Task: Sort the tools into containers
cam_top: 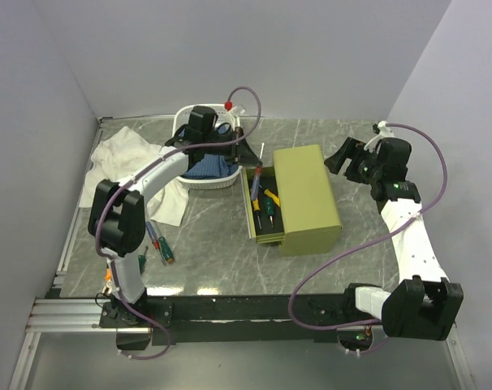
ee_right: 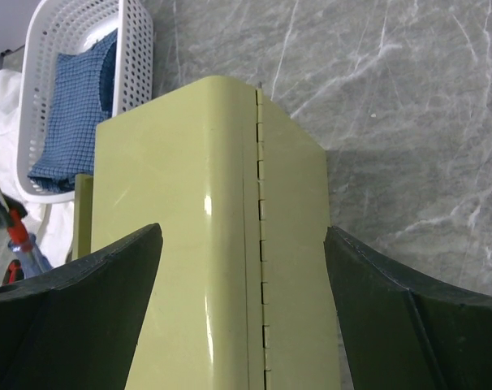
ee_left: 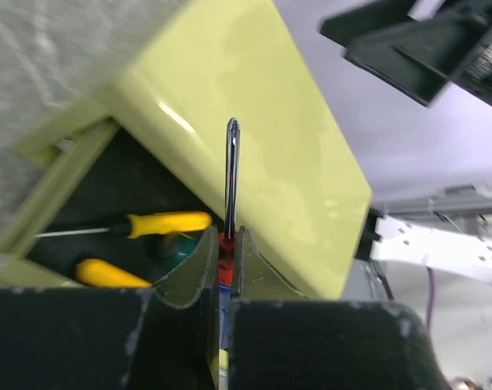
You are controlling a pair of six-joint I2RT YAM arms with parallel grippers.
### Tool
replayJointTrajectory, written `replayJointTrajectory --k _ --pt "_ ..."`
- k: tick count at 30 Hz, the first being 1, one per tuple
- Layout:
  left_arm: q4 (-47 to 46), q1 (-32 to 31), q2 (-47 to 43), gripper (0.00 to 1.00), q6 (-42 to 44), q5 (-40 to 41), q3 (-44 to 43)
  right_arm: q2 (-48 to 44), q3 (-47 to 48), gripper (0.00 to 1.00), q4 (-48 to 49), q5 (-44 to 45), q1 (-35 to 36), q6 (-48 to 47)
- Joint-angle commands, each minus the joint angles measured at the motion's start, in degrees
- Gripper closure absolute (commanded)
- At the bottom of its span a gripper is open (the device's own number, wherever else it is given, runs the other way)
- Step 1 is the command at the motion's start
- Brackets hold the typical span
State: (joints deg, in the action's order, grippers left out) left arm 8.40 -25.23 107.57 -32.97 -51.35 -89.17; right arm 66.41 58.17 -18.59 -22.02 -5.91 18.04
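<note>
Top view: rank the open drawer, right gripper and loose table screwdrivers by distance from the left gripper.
1. Open drawer, right by the left gripper, which holds a blue screwdriver.
2. Right gripper, right of the chest.
3. Loose screwdrivers, at the near left.

On my feed the boxy metal drawer chest [cam_top: 309, 199] is a glossy olive green, and its open drawer is dark inside. In it I see a yellow-handled slim screwdriver [ee_left: 169, 222] and a second yellow handle below it. The blue-handled slim screwdriver [ee_left: 232, 179] between the black jaws of the left gripper [ee_left: 225, 244] has a silvery shaft. The oval perforated plastic basket [ee_right: 136, 49] is white and holds blue checked fabric [ee_right: 75, 106]. The counter [ee_right: 408, 97] is grey stone with pale veins. The crumpled cloth [cam_top: 128, 154] is white and the cables [cam_top: 260, 106] are purple.
</note>
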Motion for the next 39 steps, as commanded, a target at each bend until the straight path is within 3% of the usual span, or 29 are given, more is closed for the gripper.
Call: replayJointTrajectory --k 1,4,8,13,14,17,18,21,22,29,34,39 --pt "-5.23 -0.43 -0.87 0.99 -2.27 -6.3 0.83 -1.55 -0.16 0.12 1.1 0.31 -0.42 -0.99" --pt "-8.04 -0.78 -0.96 0.92 -4.9 -8.05 3.38 -1.02 -0.08 0.12 1.01 0.05 -0.5 -0.91" --pt "-8.68 -0.96 -2.0 0.49 -3.79 -11.31 3.83 -0.23 -0.17 0.12 1.45 -0.57 -0.5 -0.2" --pt "2.04 0.97 -7.71 0.3 4.75 -6.14 2.86 0.38 0.45 0.12 2.15 -0.83 -0.5 -0.02" --pt "4.14 2.28 -10.42 0.26 5.89 -0.04 3.38 0.38 0.62 0.12 2.24 -0.66 -0.5 -0.11" --pt "11.26 6.05 -17.44 0.26 6.69 9.66 8.54 0.3 0.71 0.12 2.5 -0.74 -0.5 -0.11" --pt "15.63 6.86 -19.48 0.26 6.52 20.13 10.31 0.12 0.54 0.12 2.51 -0.83 -0.5 0.06" --pt "26.09 8.09 -23.98 0.24 8.97 40.37 16.81 0.03 0.1 0.12 2.94 -1.01 -0.5 0.33" --pt "27.44 8.62 -24.51 0.26 9.67 43.06 18.57 0.12 0.01 0.12 3.12 -1.09 -0.42 0.33" --pt "31.41 12.13 -26.62 0.37 6.97 45.64 35.0 0.03 -0.08 0.12 2.94 -1.18 -0.5 0.5" --pt "33.43 17.05 -24.87 0.42 3.18 47.75 35.64 -0.49 -0.51 0.13 2.59 -0.83 -0.5 0.33" --pt "36.15 17.24 -25.65 0.46 1.68 49.06 36.6 -0.85 -0.87 0.13 2.42 -0.66 -0.5 0.33"
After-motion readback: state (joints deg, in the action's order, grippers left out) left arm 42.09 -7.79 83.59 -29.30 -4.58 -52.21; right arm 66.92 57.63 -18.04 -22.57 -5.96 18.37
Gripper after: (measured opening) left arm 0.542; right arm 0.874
